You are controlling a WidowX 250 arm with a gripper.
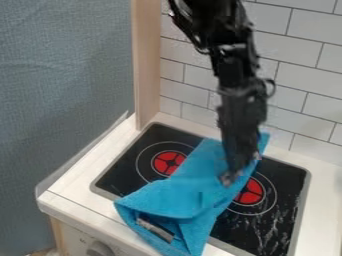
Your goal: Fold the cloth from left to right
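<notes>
A mottled grey-blue surface (63, 90) is being seen along the whole left side. Behind the tabletop's back edge, a wall of pale tiles (300, 75) is being shown, with thin dark joints. A white toy-kitchen tabletop (77, 182) is being viewed at a slant from above, and a black cooktop (277, 225) with a grey rim is being framed by it.

A black robot arm (230, 30) is being shown hanging down from the top edge. Beneath it, a bright blue cloth (160, 197) is being displayed in a long, creased, slanting band across the middle of the cooktop, from near the tabletop's back edge to its front edge. At the front end, a loose fold is being held slightly apart, its hollow being left visible.

An upright pale wooden post (147, 65) is being seen at the tabletop's back left corner. The black pincer (238, 168) is being pictured over the cloth's back half, towards its right side; whether it is being kept spread or pressed together cannot be told.

Two red-centred burners, the left one (163, 165) and the right one (249, 195), are being partly covered by the cloth. Below the tabletop's front edge, a grey knob (100, 249) is being shown. Within the fold, a small greyish label (155, 230) is being exposed.
</notes>
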